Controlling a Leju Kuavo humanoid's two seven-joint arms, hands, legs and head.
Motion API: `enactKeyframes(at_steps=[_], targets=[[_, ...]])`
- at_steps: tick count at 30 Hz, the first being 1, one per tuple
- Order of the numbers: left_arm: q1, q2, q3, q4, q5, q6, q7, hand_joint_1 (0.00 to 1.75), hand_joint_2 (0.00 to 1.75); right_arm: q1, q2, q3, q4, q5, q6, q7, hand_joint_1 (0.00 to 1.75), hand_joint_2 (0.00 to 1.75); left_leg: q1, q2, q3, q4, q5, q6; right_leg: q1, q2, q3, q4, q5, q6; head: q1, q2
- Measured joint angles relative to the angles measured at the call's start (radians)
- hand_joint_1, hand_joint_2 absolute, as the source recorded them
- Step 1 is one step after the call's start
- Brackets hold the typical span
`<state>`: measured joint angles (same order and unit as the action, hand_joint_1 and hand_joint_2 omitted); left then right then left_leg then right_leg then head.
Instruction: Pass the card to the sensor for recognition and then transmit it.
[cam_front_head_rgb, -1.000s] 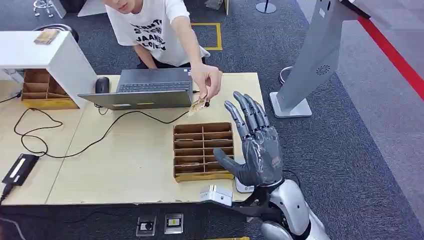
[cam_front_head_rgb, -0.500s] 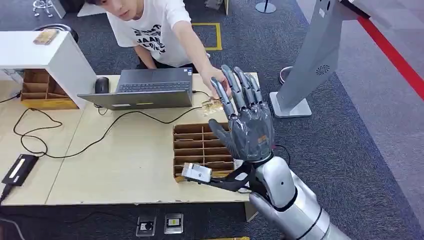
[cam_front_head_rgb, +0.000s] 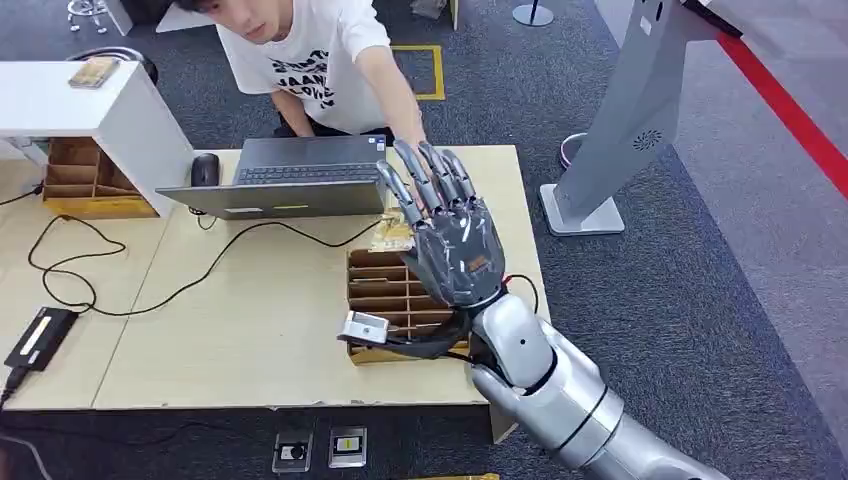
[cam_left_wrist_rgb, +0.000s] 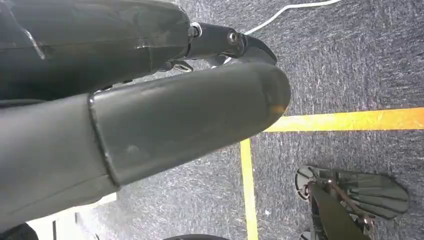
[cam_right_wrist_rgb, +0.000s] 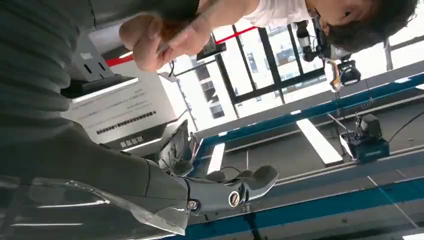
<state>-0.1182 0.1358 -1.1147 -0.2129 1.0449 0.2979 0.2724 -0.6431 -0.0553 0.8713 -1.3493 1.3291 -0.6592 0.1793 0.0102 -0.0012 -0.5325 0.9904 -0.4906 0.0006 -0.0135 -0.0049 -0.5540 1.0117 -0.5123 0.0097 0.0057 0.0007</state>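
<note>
My right hand (cam_front_head_rgb: 447, 237) is raised over the table's far right part, fingers spread and upright, holding nothing. A person in a white shirt (cam_front_head_rgb: 300, 60) reaches an arm down behind it. A tan card (cam_front_head_rgb: 388, 234) peeks out just left of my hand, above the cardboard organiser (cam_front_head_rgb: 385, 290); who holds it is hidden there. In the right wrist view the person's hand (cam_right_wrist_rgb: 160, 35) pinches something small and dark beyond my fingers (cam_right_wrist_rgb: 235, 187), not touching them. My left hand (cam_left_wrist_rgb: 150, 115) hangs over the carpet floor with nothing in it.
A laptop (cam_front_head_rgb: 290, 175) and mouse (cam_front_head_rgb: 203, 170) sit at the table's far side, with a cable looping to a black device (cam_front_head_rgb: 38, 338) at the left. A grey kiosk stand (cam_front_head_rgb: 630, 120) rises on the right. A white shelf (cam_front_head_rgb: 70, 100) stands far left.
My right hand has swung left and forward, toward the person's hand. The person's hand and the card now lie mostly behind my fingers.
</note>
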Motion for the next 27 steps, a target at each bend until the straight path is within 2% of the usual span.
enactKeyframes(at_steps=[8, 27], targets=[[0.000, 0.000, -0.009, 0.000, 0.007, 0.002, -0.002, 0.00, 0.00, -0.016, 0.019, 0.021, 0.053, -0.014, -0.015, -0.002, 1.75, 1.75, 0.000, 0.000, 0.000, 0.000, 0.000, 0.000, 0.000, 0.000, 0.000, 0.000, 0.000, 0.000, 0.000, 0.000], [0.000, 0.001, -0.011, 0.002, 0.013, 0.003, -0.003, 0.00, 0.00, -0.021, 0.024, 0.048, 0.079, -0.056, -0.002, 0.007, 1.75, 1.75, 0.000, 0.000, 0.000, 0.000, 0.000, 0.000, 0.000, 0.000, 0.000, 0.000, 0.000, 0.000, 0.000, 0.000]])
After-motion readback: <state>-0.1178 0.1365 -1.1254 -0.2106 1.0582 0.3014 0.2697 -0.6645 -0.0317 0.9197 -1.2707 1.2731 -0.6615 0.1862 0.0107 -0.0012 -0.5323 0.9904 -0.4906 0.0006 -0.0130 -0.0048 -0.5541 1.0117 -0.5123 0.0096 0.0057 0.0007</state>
